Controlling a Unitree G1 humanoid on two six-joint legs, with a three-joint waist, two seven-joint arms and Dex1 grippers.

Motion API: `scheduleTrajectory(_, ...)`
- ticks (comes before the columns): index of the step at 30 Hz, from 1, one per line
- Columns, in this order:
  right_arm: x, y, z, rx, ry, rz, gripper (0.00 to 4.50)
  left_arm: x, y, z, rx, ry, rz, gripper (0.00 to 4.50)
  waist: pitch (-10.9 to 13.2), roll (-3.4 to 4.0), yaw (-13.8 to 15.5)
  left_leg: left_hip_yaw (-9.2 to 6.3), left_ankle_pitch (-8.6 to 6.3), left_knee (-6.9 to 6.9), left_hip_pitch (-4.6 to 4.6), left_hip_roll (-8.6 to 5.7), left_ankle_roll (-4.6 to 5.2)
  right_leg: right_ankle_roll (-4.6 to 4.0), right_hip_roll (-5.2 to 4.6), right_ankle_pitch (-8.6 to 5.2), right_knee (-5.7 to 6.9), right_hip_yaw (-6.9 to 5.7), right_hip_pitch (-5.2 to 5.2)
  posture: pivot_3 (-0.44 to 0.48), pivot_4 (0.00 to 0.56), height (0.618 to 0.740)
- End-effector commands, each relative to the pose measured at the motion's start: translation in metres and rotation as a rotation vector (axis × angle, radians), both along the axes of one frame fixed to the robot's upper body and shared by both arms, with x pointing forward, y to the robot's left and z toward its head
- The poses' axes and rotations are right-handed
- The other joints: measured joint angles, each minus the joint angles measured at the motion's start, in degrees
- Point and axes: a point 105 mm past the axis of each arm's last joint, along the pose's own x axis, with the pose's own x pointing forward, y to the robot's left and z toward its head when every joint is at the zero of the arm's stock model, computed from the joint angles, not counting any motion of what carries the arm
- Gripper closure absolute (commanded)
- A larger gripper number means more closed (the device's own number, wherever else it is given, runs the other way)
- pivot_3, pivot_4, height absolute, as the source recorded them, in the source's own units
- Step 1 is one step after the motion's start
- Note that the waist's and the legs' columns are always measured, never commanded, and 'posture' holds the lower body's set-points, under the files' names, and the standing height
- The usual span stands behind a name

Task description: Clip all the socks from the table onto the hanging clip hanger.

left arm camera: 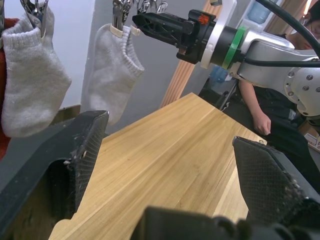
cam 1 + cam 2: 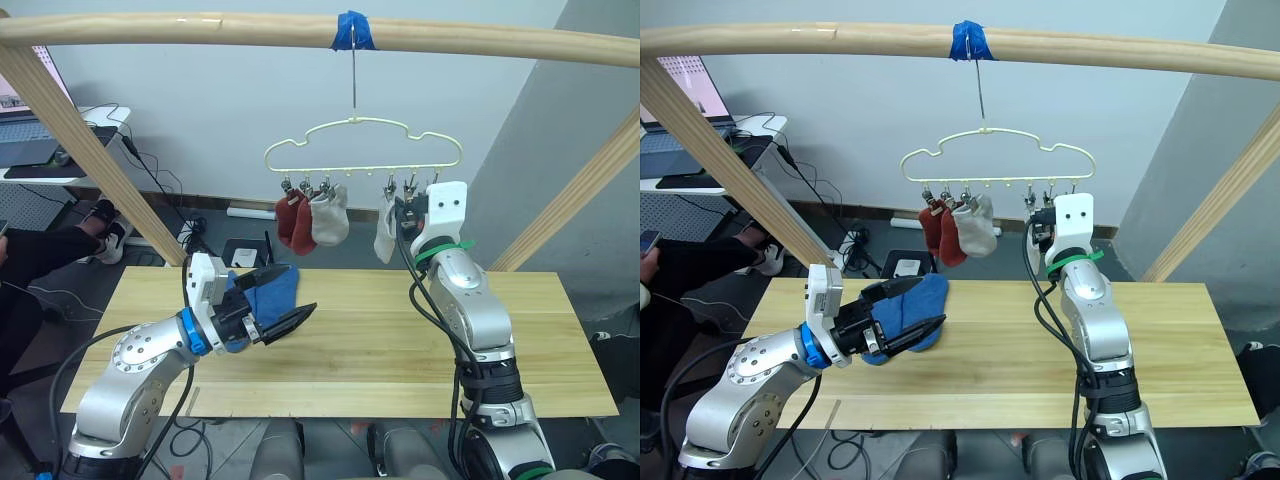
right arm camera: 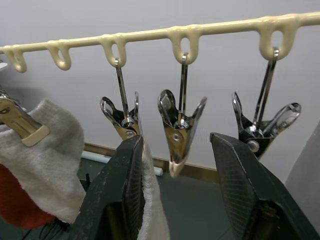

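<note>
Blue sock [image 2: 908, 310] lies on the left part of the table [image 2: 400, 340], flat beneath and behind the left gripper [image 2: 278, 300]. In the eye views it sits between and behind the black fingers, not touching them; the fingers are held well above it. Left wrist view shows those fingers [image 1: 82, 150] spread wide, bare planks between them, no blue in the gap.

Clip hanger [image 2: 362, 145] hangs by its hook from the wooden rail [image 2: 480, 40] at the blue tape [image 2: 353, 30]. Left clips carry two rust red socks [image 2: 293, 222] and a light grey sock [image 2: 329, 215]. A second grey sock [image 2: 386, 232] hangs right of centre.

Right gripper [image 3: 175, 165] is raised at the hanger's right end, fingers apart, one bare silver clip [image 3: 179, 131] between them, not touching. Second grey sock's clip sits just beside the finger on one side.

Right wrist view shows the bare clips that the eye views hide behind the arm. Left wrist view catches the right gripper's tip next to the second grey sock's clip, and a person seated beyond the table.
</note>
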Motion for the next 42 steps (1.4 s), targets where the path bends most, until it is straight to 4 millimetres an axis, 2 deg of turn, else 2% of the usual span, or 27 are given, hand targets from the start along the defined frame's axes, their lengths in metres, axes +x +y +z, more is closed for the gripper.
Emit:
scheduleTrajectory(1, 0.004, -0.003, 0.012, 0.014, -0.040, -0.035, 2.30, -0.003, -0.003, 0.008, 0.005, -0.042, -0.015, 0.00, 0.0, 0.00, 0.0, 0.00, 0.00, 0.00, 0.00, 0.00, 0.00, 0.00, 0.00, 0.00, 0.00, 0.00, 0.00, 0.097, 0.193, 0.740)
scheduleTrajectory(18, 0.015, 0.005, 0.022, 0.034, -0.071, -0.039, 2.30, -0.006, -0.005, 0.006, 0.009, -0.037, -0.016, 0.00, 0.0, 0.01, 0.0, 0.01, 0.00, -0.03, 0.00, 0.00, 0.00, -0.01, 0.00, 0.00, -0.02, 0.00, 0.00, 0.108, 0.190, 0.740)
scheduleTrajectory(21, 0.015, 0.005, 0.024, 0.038, -0.079, -0.044, 2.90, -0.007, -0.006, 0.006, 0.009, -0.036, -0.017, 0.00, 0.0, 0.00, 0.0, 0.01, 0.00, -0.03, 0.00, 0.00, 0.00, -0.01, 0.00, 0.00, -0.02, 0.01, 0.00, 0.108, 0.186, 0.740)
scheduleTrajectory(23, 0.016, 0.004, 0.024, 0.038, -0.080, -0.046, 3.56, -0.007, -0.006, 0.006, 0.008, -0.036, -0.018, 0.00, 0.0, 0.00, 0.0, 0.01, 0.00, -0.03, 0.00, 0.00, 0.00, -0.02, 0.00, 0.01, -0.02, 0.01, 0.00, 0.107, 0.185, 0.740)
scheduleTrajectory(42, 0.015, 0.012, 0.037, 0.028, -0.120, -0.027, 3.56, -0.007, -0.006, 0.006, 0.008, -0.037, -0.017, 0.00, 0.0, 0.01, 0.0, 0.01, 0.00, -0.04, 0.00, 0.00, 0.00, -0.02, 0.00, 0.00, -0.02, 0.00, -0.01, 0.102, 0.191, 0.740)
